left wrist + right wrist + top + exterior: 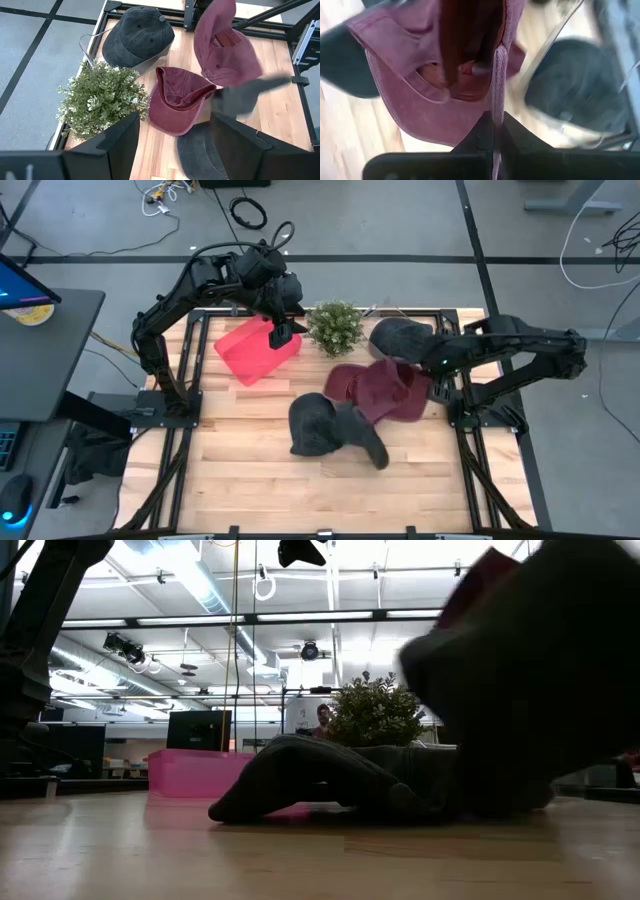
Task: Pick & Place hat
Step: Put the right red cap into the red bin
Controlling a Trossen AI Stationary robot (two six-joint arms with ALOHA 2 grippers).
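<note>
Grey floor (400, 220) with loose cables (250, 212); bright ceiling lights (190, 580).

Table (250, 480) layout, high view: bin (256, 350) at far left, left gripper (282, 330) over its right edge. Plant (336, 326) just right of the bin, at the far edge. Cap (398, 337) right of the plant, far right corner, partly under the right arm. Two caps in the middle: one lying on the table (176, 100), near side of the plant; a lifted one (405, 392) just right of it, pinched by the right gripper (495, 75), hanging above the table. Two more caps on the near side of those, centre table, touching or overlapping the middle ones.
</note>
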